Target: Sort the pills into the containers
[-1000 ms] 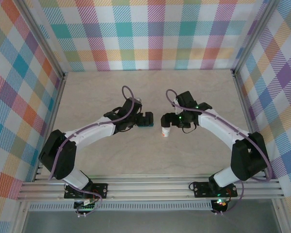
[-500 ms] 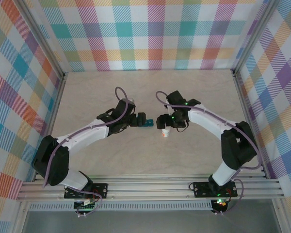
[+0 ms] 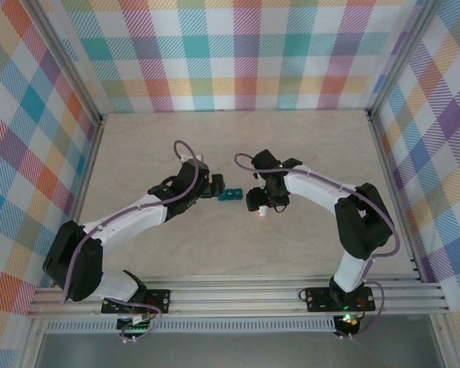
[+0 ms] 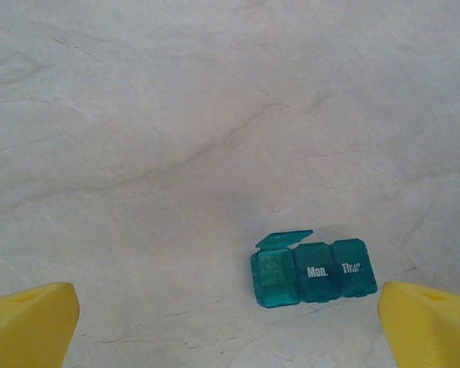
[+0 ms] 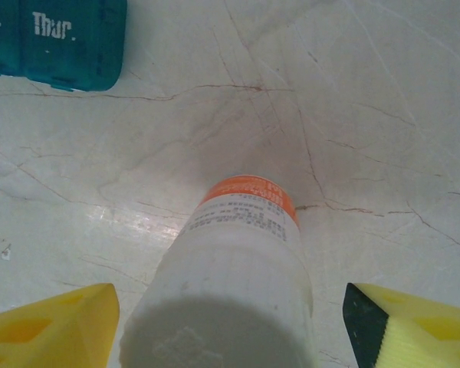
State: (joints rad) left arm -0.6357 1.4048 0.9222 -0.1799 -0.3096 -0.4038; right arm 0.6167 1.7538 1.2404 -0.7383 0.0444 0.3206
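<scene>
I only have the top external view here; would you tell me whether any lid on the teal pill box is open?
Observer: Yes. In the left wrist view the pill box has the lid of one end compartment flipped up; the other two are shut.
Operator: Thank you. Are the shut ones labelled?
Observer: They read "Mon." and "Thur.", with "Thur." at the end away from the open one.
Operator: And has the right gripper clamped the bottle?
Observer: Not from what I see. In the right wrist view the right gripper straddles the white bottle, with a clear gap on one side, so it looks open.
</scene>
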